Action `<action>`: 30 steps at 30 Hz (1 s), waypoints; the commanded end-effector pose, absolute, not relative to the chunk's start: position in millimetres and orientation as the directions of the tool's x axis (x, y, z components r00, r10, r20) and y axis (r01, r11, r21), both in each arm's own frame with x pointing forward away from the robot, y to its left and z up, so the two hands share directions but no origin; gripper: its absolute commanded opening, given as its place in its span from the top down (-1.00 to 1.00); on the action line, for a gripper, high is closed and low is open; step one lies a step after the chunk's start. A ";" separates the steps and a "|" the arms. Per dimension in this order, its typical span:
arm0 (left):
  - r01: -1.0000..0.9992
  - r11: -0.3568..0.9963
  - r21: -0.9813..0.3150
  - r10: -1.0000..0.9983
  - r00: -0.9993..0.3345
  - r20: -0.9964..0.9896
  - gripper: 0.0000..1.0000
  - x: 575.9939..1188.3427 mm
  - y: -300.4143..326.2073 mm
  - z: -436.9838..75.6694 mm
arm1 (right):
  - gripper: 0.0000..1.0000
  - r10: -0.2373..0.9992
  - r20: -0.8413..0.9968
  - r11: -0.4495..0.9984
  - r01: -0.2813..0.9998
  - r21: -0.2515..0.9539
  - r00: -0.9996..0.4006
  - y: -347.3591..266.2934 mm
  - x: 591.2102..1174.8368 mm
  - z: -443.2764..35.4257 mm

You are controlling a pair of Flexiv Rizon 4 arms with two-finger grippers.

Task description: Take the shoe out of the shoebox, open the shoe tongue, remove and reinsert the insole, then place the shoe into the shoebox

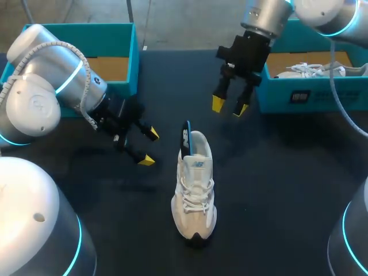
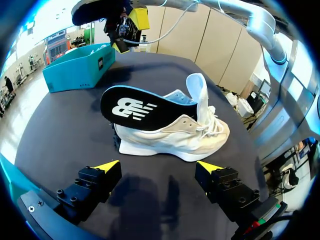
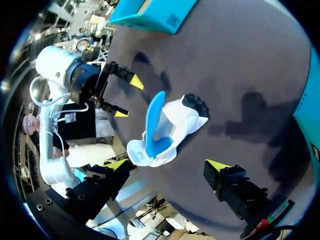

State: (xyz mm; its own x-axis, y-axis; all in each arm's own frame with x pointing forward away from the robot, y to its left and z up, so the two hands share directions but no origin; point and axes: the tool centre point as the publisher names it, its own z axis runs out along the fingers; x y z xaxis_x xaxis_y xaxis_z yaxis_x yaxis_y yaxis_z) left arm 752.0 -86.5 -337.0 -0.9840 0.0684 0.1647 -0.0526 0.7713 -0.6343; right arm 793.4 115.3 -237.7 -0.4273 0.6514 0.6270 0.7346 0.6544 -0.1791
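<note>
A white shoe (image 1: 195, 195) stands on the dark table, toe toward the front edge. Its insole (image 1: 186, 140), black on top and blue underneath, sticks up out of the heel opening, half in the shoe. My left gripper (image 1: 148, 146) hangs open just left of the heel, touching nothing. In the left wrist view the shoe (image 2: 175, 135) and the insole (image 2: 140, 107) lie ahead of the open left gripper (image 2: 159, 167). Behind the shoe, above the table, my right gripper (image 1: 229, 106) is open and empty. The right wrist view looks down on the shoe (image 3: 172, 127) and insole (image 3: 156, 122) past the right gripper (image 3: 167, 165).
A teal shoebox (image 1: 310, 95) at the back right holds a second white shoe (image 1: 310, 70). Another teal box (image 1: 123, 43) with a brown inside stands at the back left, behind my left arm. Bare table lies on both sides of the shoe.
</note>
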 end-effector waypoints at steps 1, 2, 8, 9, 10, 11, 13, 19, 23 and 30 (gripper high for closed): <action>-0.052 0.772 -0.633 0.068 -0.984 0.164 -1.00 751.9 -86.8 -337.1 | -1.00 0.653 0.625 0.629 0.766 -0.132 -0.428 113.7 789.6 -237.6; -0.052 0.772 -0.633 0.068 -0.984 0.164 -1.00 751.9 -86.8 -337.1 | -1.00 0.653 0.625 0.629 0.766 -0.132 -0.428 113.7 789.6 -237.6; -0.052 0.772 -0.633 0.068 -0.984 0.164 -1.00 751.9 -86.8 -337.1 | -1.00 0.653 0.625 0.629 0.766 -0.132 -0.428 113.7 789.6 -237.6; -0.052 0.772 -0.633 0.068 -0.984 0.164 -1.00 751.9 -86.8 -337.1 | -1.00 0.653 0.625 0.629 0.766 -0.132 -0.428 113.7 789.6 -237.6; -0.052 0.772 -0.633 0.068 -0.984 0.164 -1.00 751.9 -86.8 -337.1 | -1.00 0.652 0.620 0.624 0.773 -0.112 -0.437 113.8 786.4 -241.8; -0.052 0.772 -0.633 0.068 -0.984 0.164 -1.00 751.9 -86.8 -337.1 | -1.00 0.663 0.612 0.607 0.788 -0.102 -0.432 113.6 784.5 -246.8; -0.052 0.772 -0.633 0.068 -0.984 0.164 -1.00 751.9 -86.8 -337.1 | -1.00 0.661 0.612 0.592 0.803 -0.070 -0.434 114.9 781.4 -254.4; -0.052 0.772 -0.633 0.068 -0.984 0.164 -1.00 751.9 -86.8 -337.1 | -1.00 0.685 0.583 0.516 0.856 0.035 -0.437 115.7 778.6 -263.5; -0.052 0.772 -0.633 0.068 -0.984 0.164 -1.00 751.9 -86.8 -337.1 | -1.00 0.699 0.567 0.479 0.874 0.079 -0.435 118.7 777.6 -264.2; -0.052 0.772 -0.633 0.068 -0.984 0.164 -1.00 751.9 -86.8 -337.1 | -1.00 0.697 0.590 0.455 0.887 0.076 -0.408 129.8 774.6 -269.1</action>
State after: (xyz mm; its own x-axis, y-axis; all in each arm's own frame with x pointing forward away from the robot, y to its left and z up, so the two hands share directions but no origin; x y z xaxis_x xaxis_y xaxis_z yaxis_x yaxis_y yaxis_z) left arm 752.0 -86.5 -337.0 -0.9840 0.0684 0.1647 -0.0526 0.7713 -0.6343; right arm 778.6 128.0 -263.3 -0.4127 0.6982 0.5851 0.8730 0.4865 0.0351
